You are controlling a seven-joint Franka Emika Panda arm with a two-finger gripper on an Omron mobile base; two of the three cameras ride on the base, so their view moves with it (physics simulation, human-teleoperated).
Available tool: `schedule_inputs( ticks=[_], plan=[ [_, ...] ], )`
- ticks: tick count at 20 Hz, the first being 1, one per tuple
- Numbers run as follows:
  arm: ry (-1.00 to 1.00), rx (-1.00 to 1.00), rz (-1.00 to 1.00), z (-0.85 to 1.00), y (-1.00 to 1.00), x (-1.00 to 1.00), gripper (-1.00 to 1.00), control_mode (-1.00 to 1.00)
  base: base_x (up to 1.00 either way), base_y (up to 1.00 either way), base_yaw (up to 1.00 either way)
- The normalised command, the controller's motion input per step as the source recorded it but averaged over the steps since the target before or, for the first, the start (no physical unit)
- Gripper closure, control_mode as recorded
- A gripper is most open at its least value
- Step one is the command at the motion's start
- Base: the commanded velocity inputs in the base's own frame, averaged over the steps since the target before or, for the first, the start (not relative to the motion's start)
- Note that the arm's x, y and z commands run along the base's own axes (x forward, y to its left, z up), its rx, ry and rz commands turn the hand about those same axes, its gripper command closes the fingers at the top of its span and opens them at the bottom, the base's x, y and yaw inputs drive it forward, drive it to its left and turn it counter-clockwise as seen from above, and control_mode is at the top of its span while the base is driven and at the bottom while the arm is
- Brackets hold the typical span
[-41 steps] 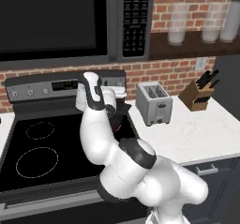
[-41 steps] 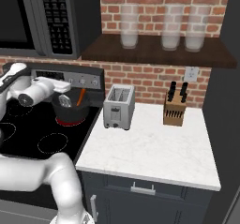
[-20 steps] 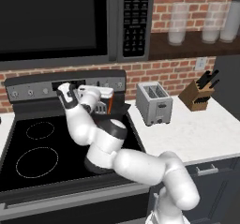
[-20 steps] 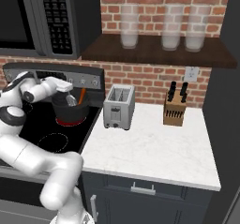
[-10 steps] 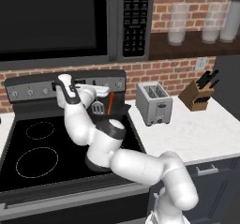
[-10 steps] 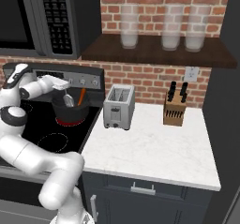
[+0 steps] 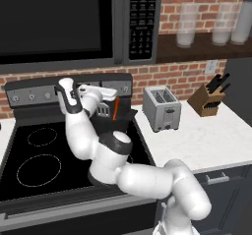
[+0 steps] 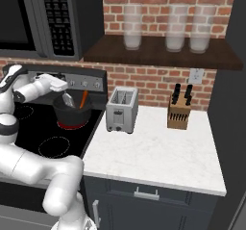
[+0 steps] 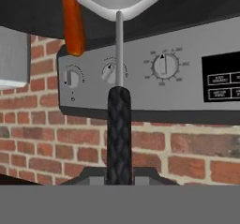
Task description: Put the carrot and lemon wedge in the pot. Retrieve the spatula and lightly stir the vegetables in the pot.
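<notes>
Stirring calls for small slow sweeps: tool (image 9: pixel 119 174) clamped on spatula (image 9: pixel 119 124), head in pot (image 8: pixel 72 112) beside carrot (image 8: pixel 83 99) at 3 o'clock (lemon wedge unseen).

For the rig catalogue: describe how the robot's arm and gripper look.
The arm is built of glossy white, rounded segments with dark grey bands at the joints. The gripper is a boxy white hand; the hand view shows small dark fingertips. No cables or markings show.

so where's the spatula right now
The spatula is in the gripper, held by its black handle over the stove's back right. Its silver head dips into the pot, just beside the carrot leaning on the rim.
</notes>
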Motion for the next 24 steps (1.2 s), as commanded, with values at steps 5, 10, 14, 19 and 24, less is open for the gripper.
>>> schedule_inputs(
  ticks=[5,10,14,19,24],
  plan=[
    [0.0,-0.02,-0.13,0.02,0.0,0.01,1.0,-1.0,0.0,0.0,0.0],
    [0.0,-0.06,-0.13,0.0,0.03,0.0,1.0,-1.0,0.0,0.0,0.0],
    [0.0,-0.06,-0.12,0.0,0.04,0.0,1.0,-1.0,0.0,0.0,0.0],
    [0.0,-0.09,-0.15,0.0,0.01,-0.06,1.0,-1.0,0.0,0.0,0.0],
    [0.0,-0.1,-0.11,-0.01,0.06,0.03,1.0,-1.0,0.0,0.0,0.0]
  ],
)
